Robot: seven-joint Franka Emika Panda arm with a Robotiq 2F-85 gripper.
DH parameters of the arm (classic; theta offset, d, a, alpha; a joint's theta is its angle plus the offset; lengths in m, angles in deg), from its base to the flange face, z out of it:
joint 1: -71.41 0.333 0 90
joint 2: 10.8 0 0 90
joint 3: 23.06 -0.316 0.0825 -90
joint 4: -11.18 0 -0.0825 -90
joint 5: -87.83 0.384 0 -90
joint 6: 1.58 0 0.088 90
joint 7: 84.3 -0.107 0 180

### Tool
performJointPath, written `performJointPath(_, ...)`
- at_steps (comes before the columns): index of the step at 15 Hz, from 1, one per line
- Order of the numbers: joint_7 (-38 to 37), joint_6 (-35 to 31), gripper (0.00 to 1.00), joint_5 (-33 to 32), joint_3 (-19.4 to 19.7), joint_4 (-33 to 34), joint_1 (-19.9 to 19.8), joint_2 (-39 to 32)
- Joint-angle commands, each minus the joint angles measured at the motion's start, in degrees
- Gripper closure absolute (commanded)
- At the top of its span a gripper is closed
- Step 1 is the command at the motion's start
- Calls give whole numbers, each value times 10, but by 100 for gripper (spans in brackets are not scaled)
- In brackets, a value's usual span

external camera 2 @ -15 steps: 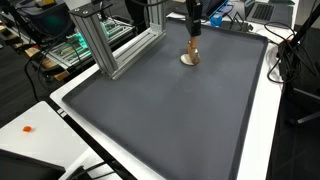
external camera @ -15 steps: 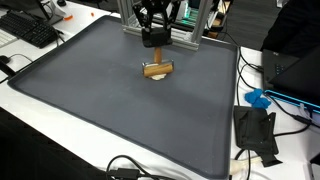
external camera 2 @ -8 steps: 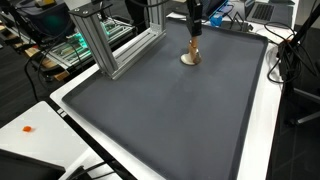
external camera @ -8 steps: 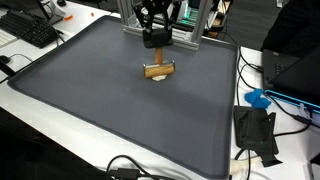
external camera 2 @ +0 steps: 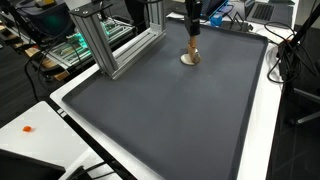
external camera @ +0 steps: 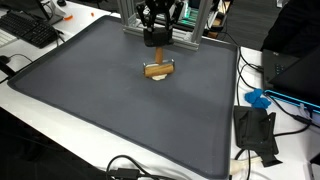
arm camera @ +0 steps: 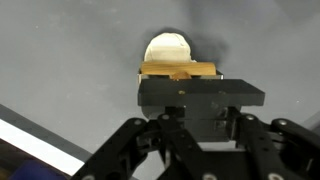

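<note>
My gripper (external camera: 152, 38) hangs over the far middle of the grey mat (external camera: 90, 90) and also shows in the other exterior view (external camera 2: 193, 22). In the wrist view its black fingertips close on the handle of a wooden roller, held above the mat. Just beyond and below it is the roller's horizontal bar, on a flat pale round of dough, also seen in an exterior view (external camera 2: 190, 56). The handle is joined to the bar.
An aluminium frame (external camera 2: 105, 40) stands at the mat's far edge. A keyboard (external camera: 30, 28) lies off one corner. A blue object (external camera: 258, 98) and a black device (external camera: 256, 130) lie with cables beside the mat. An orange bit (external camera 2: 27, 128) lies on the white table.
The gripper has risen very slightly; the wooden roller has moved slightly with it.
</note>
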Motion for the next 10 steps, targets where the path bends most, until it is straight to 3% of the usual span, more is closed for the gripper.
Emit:
performJointPath(1,-37,34,78,-40,3,-23,5,-28)
performJointPath(10,-69,33,78,-53,9,-37,2,-22)
